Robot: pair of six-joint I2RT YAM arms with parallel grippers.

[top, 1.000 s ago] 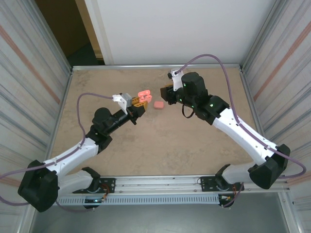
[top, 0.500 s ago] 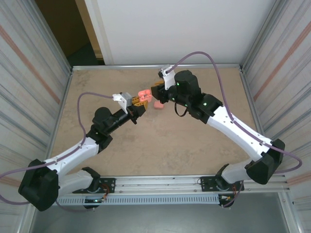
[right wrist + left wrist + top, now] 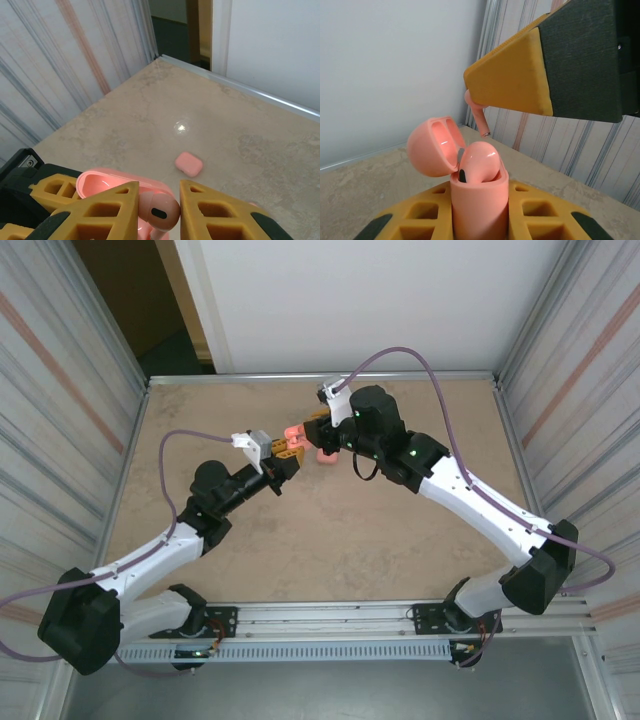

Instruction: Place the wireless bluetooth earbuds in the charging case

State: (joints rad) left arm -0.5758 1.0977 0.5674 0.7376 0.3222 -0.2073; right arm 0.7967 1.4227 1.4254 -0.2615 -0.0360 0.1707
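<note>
My left gripper is shut on the body of an open pink charging case and holds it upright. Its lid is swung back, and one salmon-pink earbud sits in a slot. My right gripper is shut on a second earbud. That earbud hangs just above the case, its stem pointing down and apart from it. In the right wrist view the open lid lies right beneath the held earbud.
A closed pink case lies on the tan table just right of the two grippers. Striped side walls and a white back wall enclose the table.
My right arm has carried its earbud leftward, from beside the closed case to just over the open case. The left arm and its case have stayed put.
</note>
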